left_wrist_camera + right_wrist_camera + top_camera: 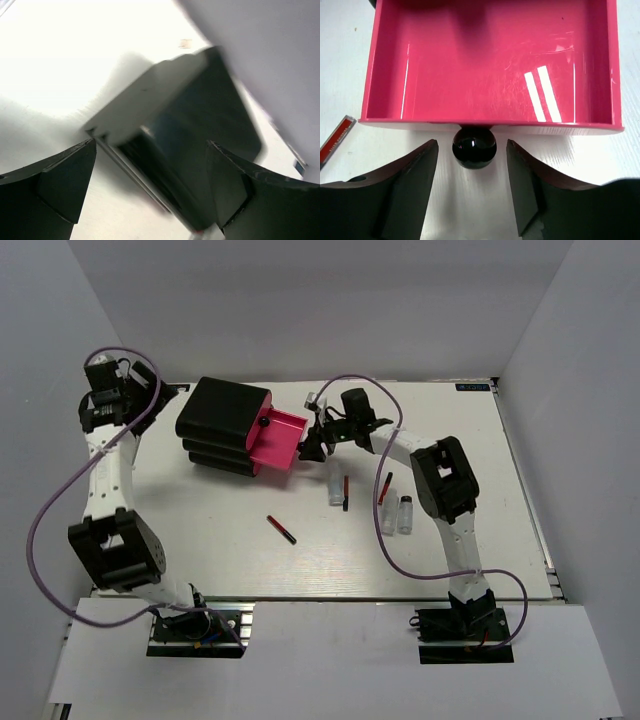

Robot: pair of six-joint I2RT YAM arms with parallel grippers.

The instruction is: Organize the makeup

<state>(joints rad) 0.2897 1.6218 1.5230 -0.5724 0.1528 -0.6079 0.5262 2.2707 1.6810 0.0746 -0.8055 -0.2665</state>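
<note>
The makeup lies on the white table: a dark-red stick in the middle, a second stick beside a clear bottle, a third stick, and two clear bottles. No orange tube or egg-shaped piece is in view. My right gripper is open, with a finger on each side of the black knob of the empty pink drawer, not touching it. My left gripper is open and empty, raised at the back left and facing the black box.
The black box stands at the back left of the table with its lower pink drawer pulled out to the right. The tip of a red stick shows left of the drawer in the right wrist view. White walls surround the table.
</note>
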